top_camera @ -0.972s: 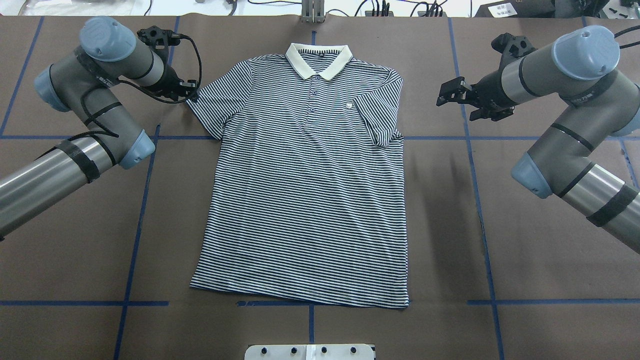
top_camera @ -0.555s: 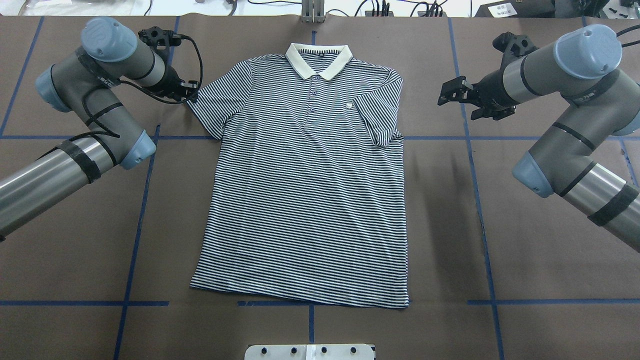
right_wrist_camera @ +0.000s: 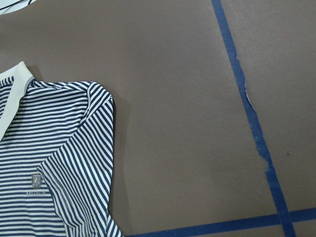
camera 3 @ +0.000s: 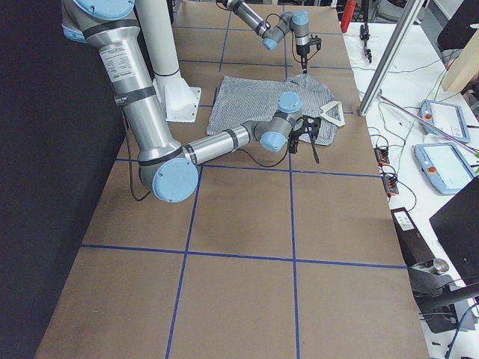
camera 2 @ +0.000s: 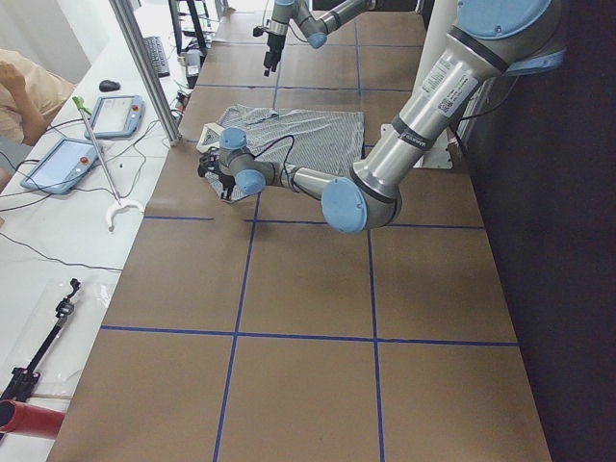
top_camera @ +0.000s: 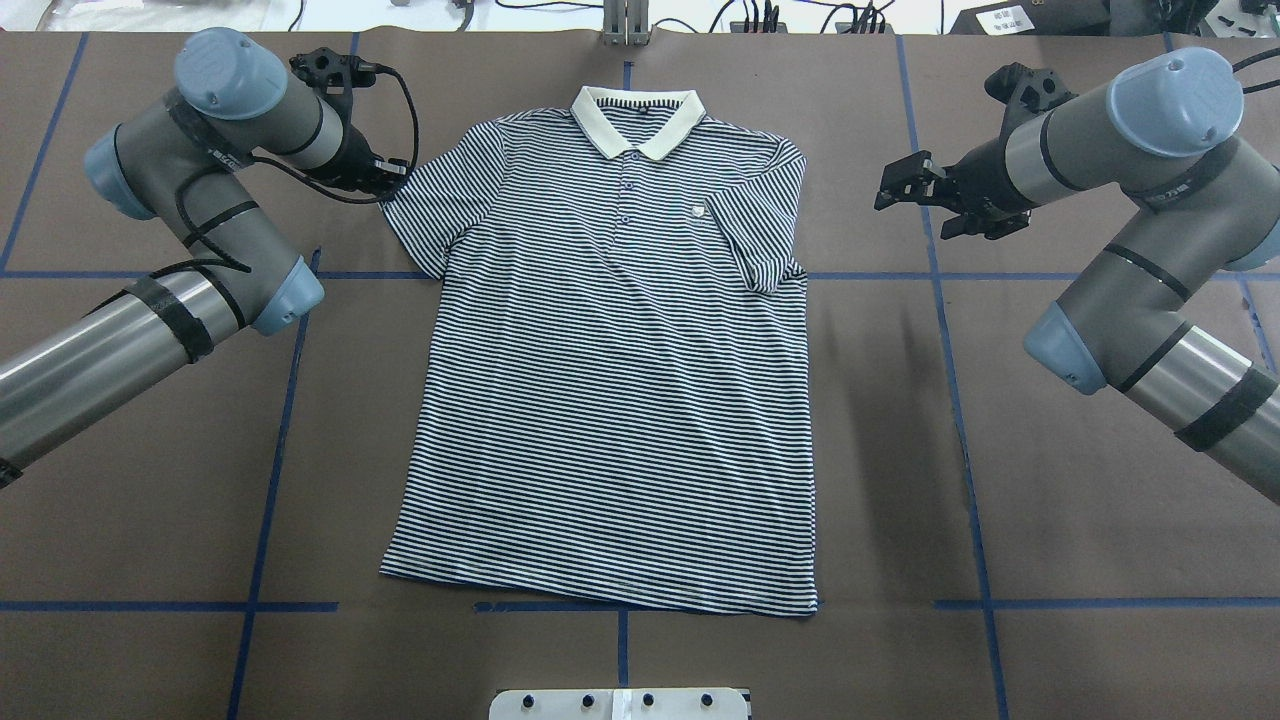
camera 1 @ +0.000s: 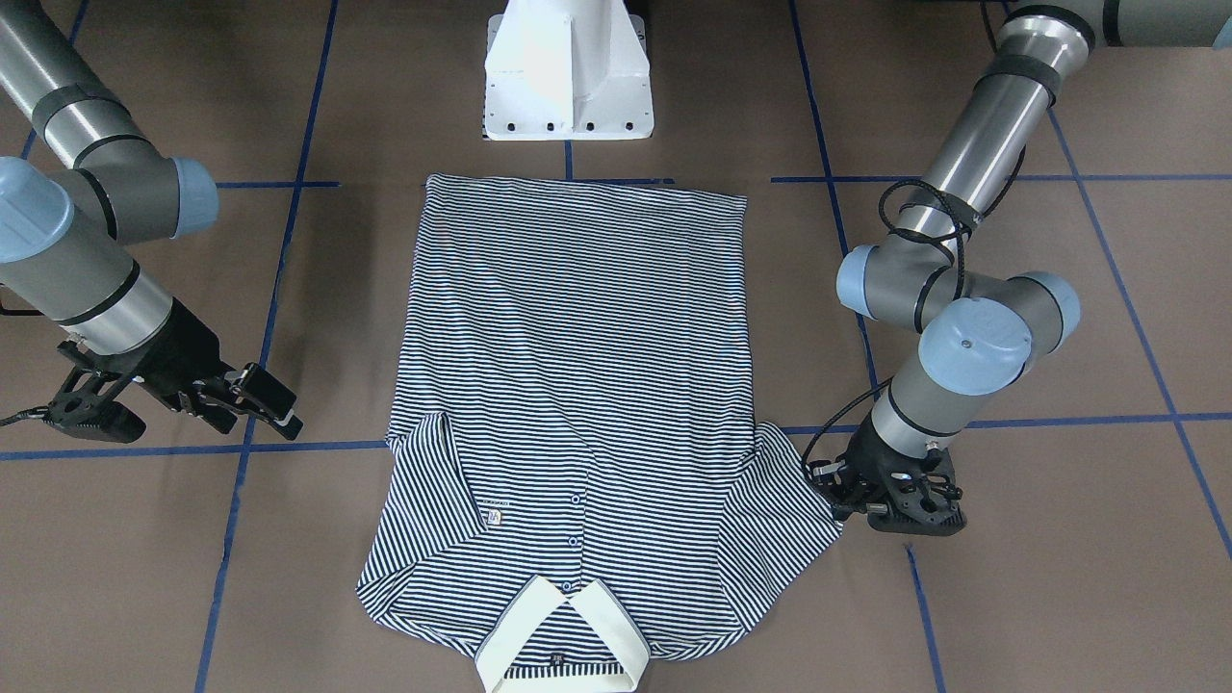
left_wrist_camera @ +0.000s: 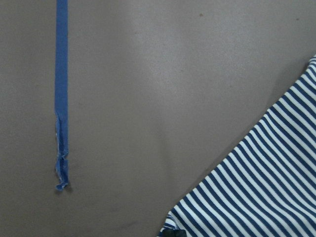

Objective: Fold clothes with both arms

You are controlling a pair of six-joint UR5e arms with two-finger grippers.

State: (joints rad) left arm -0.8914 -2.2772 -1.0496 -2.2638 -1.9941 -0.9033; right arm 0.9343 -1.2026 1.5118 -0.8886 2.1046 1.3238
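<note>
In the last 1 second the left arm [top_camera: 230, 120] has edged inward, bringing the left fingers [top_camera: 388, 182] to the outer tip of the spread left sleeve [top_camera: 430, 215] of the striped polo shirt [top_camera: 610, 400]. The shirt lies flat and face up in the middle of the bench [top_camera: 1000, 450], collar away from the robot. Those fingers have just closed, pinching cloth. The right fingers [top_camera: 900, 185], spread and holding nothing, have stayed beside the right sleeve [top_camera: 760, 235], already folded in. The left-sleeve fold looks about to begin.
</note>
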